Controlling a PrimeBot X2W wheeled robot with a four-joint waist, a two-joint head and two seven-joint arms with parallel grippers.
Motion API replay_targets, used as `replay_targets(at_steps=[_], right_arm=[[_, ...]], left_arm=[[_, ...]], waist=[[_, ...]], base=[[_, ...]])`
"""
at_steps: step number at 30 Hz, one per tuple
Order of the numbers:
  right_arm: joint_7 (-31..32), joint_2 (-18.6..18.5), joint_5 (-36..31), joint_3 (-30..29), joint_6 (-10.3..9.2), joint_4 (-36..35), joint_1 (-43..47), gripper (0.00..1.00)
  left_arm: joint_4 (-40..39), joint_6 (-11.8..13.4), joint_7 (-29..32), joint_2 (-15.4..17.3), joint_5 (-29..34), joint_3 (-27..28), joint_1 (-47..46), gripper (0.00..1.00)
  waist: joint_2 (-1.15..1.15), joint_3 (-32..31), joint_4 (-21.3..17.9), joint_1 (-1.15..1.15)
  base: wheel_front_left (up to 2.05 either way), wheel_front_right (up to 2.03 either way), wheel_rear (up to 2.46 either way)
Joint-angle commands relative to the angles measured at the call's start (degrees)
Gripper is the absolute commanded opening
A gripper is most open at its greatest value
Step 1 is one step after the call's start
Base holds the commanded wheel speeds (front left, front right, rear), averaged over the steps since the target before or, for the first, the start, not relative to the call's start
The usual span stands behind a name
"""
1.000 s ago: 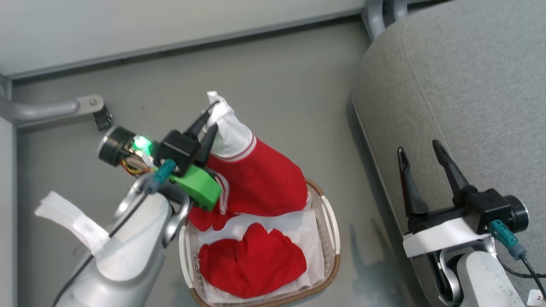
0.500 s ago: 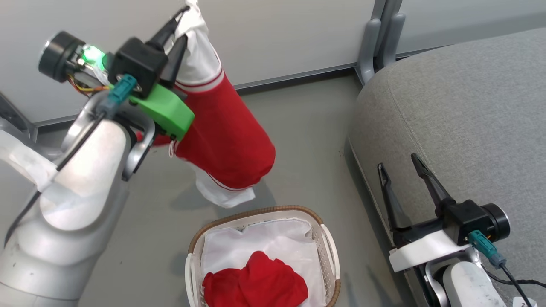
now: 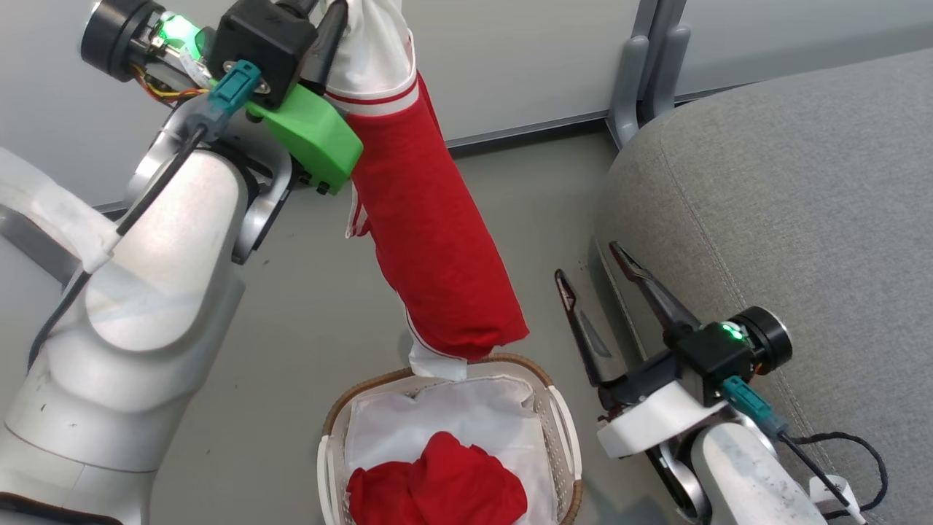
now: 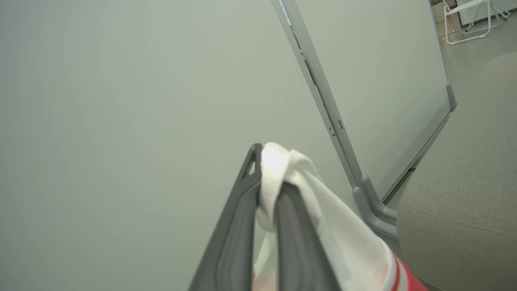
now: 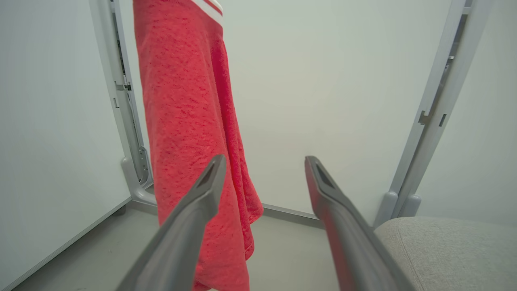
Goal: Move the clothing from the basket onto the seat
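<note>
My left gripper [image 3: 321,18] is raised at the top left, shut on the white cuff of the striped red garment [image 3: 437,248]. The left wrist view shows the same garment [image 4: 323,218] pinched in the left gripper [image 4: 268,182]. It hangs clear, its lower white cuff just above the far rim of the basket [image 3: 563,412]. The plain red garment [image 3: 437,488] lies in the basket on the white liner. My right gripper [image 3: 588,262] is open and empty beside the seat [image 3: 787,204]. In the right wrist view the right gripper [image 5: 264,158] points past the hanging garment [image 5: 190,101], near the seat [image 5: 444,246].
Pale wall panels stand behind, joined by a grey post with a foot [image 3: 641,65] at the seat's far corner. Grey floor [image 3: 306,328] lies between my left arm and the basket. A white chair [image 4: 468,20] stands far off.
The left gripper lifted the striped garment out of the basket. The right gripper swung left, off the seat's edge and toward the hanging cloth. The camera tilted up early on.
</note>
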Motion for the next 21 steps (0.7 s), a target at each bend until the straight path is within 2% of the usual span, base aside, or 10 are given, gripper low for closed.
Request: replay_targets(at_steps=[1, 10, 21], right_arm=[[-0.3, -0.2, -0.3, 1.2, -0.05, 0.5, -1.1, 1.00], [-0.2, -0.2, 0.6, 8.3, -0.05, 4.5, -7.4, 1.00], [-0.2, -0.2, -0.1, 9.7, -0.05, 14.1, -17.3, 1.00]], left_arm=[[0.1, 0.1, 0.2, -0.6, -0.1, -0.6, -1.1, 0.00], [-1.4, -0.3, 1.1, -2.7, -1.0, -4.3, -3.7, 0.00], [-3.9, -0.4, 0.7, -4.5, -2.4, -7.4, -5.7, 0.00]], waist=[[0.00, -0.4, 0.3, 0.01], [0.00, -1.3, 2.1, 0.01], [0.00, -0.9, 3.9, 0.01]], base=[[0.00, 0.00, 0.00], [0.00, 0.00, 0.00], [0.00, 0.00, 0.00]])
